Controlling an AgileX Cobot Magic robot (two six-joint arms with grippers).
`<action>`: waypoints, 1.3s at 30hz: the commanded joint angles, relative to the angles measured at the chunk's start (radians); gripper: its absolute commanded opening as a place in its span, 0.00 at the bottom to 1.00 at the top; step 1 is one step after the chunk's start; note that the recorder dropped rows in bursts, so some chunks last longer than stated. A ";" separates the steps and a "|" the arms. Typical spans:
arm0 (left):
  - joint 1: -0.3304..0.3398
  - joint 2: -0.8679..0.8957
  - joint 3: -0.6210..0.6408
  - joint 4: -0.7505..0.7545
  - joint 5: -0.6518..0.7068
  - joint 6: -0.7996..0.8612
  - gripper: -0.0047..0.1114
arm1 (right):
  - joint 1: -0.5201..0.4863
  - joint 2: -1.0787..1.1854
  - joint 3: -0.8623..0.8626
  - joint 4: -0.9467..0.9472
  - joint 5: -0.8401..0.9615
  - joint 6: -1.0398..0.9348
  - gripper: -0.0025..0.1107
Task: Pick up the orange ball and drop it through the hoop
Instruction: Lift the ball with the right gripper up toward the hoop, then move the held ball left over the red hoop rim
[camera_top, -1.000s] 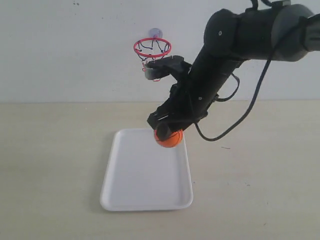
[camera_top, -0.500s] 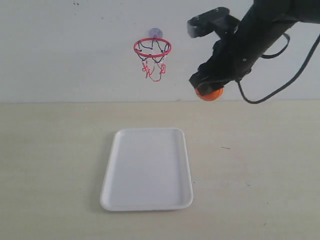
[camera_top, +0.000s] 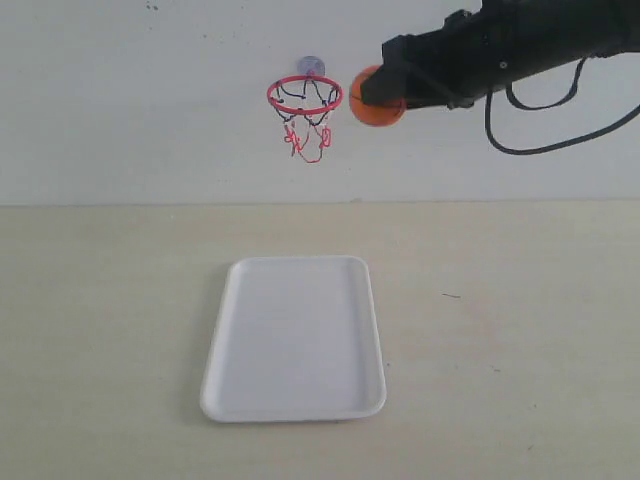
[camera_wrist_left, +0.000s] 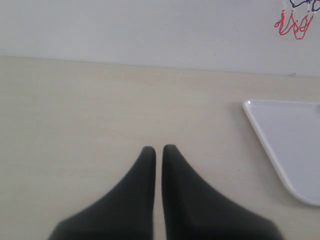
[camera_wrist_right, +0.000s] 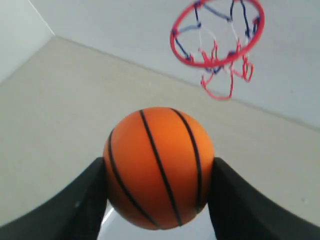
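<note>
Matt orange ball (camera_wrist_right: 159, 167), string-net hoop (camera_top: 306, 112), smooth white tray (camera_top: 295, 345)

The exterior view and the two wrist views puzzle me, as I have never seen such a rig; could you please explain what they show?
It is a robot with two arms, each ending in a two-fingered gripper. The exterior view comes from a camera off the arms: a white tray lies on a pale table, and a small hoop is stuck to the wall. The other two cameras ride on the wrists. The right gripper holds an orange ball in the air, beside the hoop's ring, not yet above it. The left gripper is shut and empty, above the table well to the left of the tray.
</note>
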 joint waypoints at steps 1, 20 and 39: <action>0.003 -0.002 0.004 -0.003 -0.011 -0.007 0.08 | -0.008 0.013 -0.005 0.206 -0.070 -0.257 0.02; 0.003 -0.002 0.004 -0.003 -0.011 -0.007 0.08 | -0.033 0.377 -0.303 0.725 -0.097 -0.608 0.02; 0.003 -0.002 0.004 -0.003 -0.011 -0.007 0.08 | 0.045 0.562 -0.623 0.563 -0.113 -0.404 0.02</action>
